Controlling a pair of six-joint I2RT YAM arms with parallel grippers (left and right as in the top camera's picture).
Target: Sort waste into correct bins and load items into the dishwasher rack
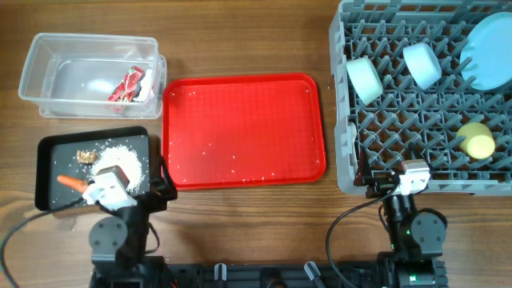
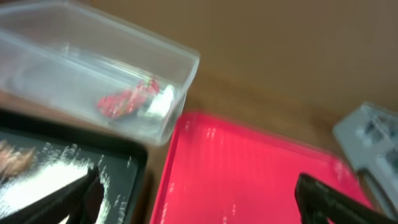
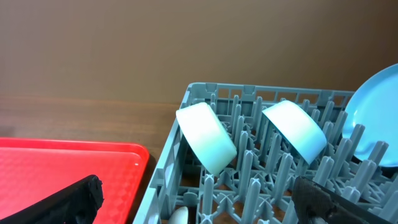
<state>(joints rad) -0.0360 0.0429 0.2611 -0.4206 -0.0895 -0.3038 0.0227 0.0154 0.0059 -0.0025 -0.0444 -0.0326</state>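
Wrapper (image 1: 128, 84) sits in the clear tub (image 1: 64, 56), upper left; carrot (image 1: 70, 182) and rice (image 1: 128, 158) in the black tray (image 1: 44, 160), lower left. Rack (image 1: 340, 96), right, is loaded. Left gripper (image 2: 196, 190) and right gripper (image 3: 196, 190) hang empty, jaws apart — likely best lifted straight, clear of rims.

So the right claw (image 3: 198, 186) has its two black fingers (image 3: 68, 202) spread wide, one in each bottom corner. Between them sits the big grey plastic dish rack (image 3: 186, 99) with its upright pegs. A pale green round bowl (image 3: 205, 140) leans on edge among the pegs near the rack's left wall, and a white-blue round bowl (image 3: 295, 130) is tilted just beside it. A pale blue round plate (image 3: 373, 118) stands on edge at far right, cut off by the frame. A bright red plastic tray (image 3: 68, 165) lies left of the rack on the brown wooden worktop (image 3: 87, 112). There's a small white rounded thing (image 3: 178, 216) low in the rack, can't tell what.
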